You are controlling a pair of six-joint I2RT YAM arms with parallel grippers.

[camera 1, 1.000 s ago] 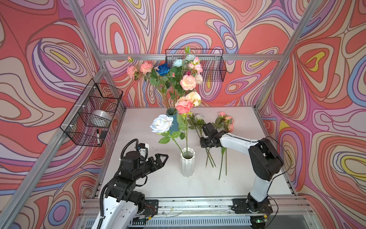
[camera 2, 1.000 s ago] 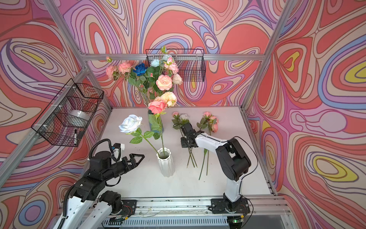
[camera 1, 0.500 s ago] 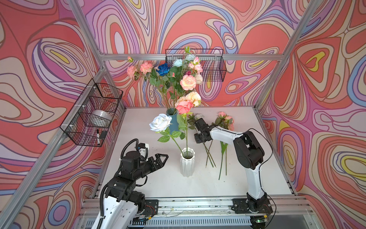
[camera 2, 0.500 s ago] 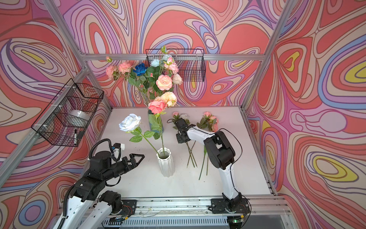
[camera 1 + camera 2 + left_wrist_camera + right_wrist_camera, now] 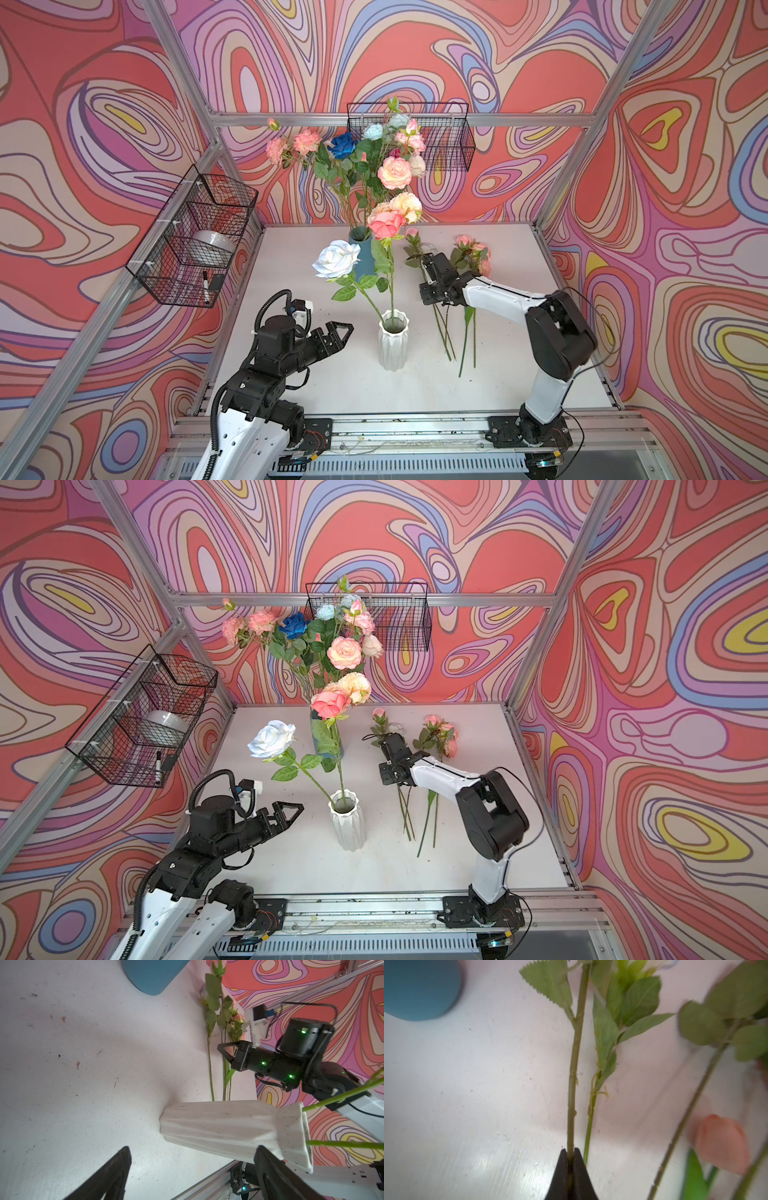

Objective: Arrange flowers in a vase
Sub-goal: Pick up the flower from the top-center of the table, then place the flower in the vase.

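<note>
Right hand (image 5: 570, 1151) on stem (image 5: 574, 1076), flowers (image 5: 722, 1142) beside

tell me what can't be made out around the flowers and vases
- Right wrist view: the bloom of the green stem clamped in the right gripper is cut off by the frame edge.
- Same view: the peach bud is blurred.
- Left wrist view: the blue vase is cut off at the edge.
- Both top views: the white ribbed vase hides how deep its stems reach.
</note>
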